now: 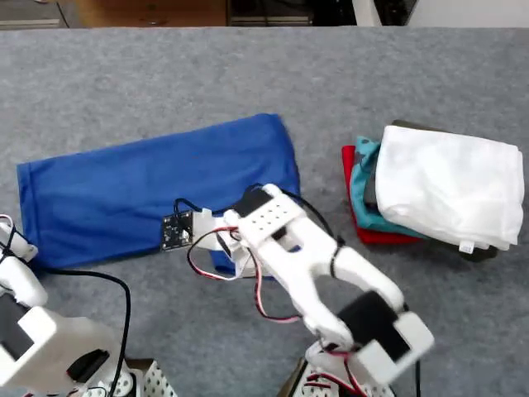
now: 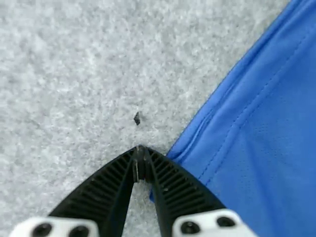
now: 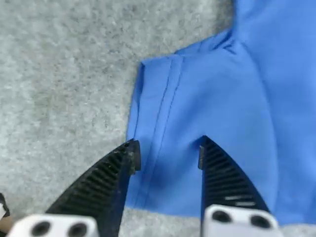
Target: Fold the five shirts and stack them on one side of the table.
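Blue shirt (image 1: 124, 190), prob. sleeve part-hidden under right end effector (image 3: 168, 148)

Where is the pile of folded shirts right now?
In the high view the folded pile, white on top, sits on the right of the grey table, apart from the blue shirt lying to its left.

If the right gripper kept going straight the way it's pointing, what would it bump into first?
Most likely the blue cloth shirt. The open right gripper points at the shirt's hemmed edge, and blue fabric lies in the gap ahead of it. How far it still is from the cloth is unclear.
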Robot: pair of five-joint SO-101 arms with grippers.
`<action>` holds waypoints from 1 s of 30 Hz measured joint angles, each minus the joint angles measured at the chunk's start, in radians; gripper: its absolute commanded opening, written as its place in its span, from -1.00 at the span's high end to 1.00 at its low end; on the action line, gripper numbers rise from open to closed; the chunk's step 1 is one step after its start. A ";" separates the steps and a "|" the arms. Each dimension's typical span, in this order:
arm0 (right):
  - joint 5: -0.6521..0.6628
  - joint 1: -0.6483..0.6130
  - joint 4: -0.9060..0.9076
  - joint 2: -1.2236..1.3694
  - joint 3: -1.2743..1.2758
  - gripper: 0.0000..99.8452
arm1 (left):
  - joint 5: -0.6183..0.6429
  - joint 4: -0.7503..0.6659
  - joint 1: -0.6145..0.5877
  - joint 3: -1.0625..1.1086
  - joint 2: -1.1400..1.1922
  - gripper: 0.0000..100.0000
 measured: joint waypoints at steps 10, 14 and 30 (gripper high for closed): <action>-0.003 -0.003 0.060 0.244 -0.209 0.58 | 0.000 -0.002 0.000 0.000 0.000 0.96; -0.003 -0.003 0.100 0.295 -0.272 0.71 | 0.000 -0.002 0.000 0.000 0.000 0.96; -0.058 0.029 0.229 0.493 -0.523 0.99 | 0.000 -0.002 0.000 0.000 0.000 0.96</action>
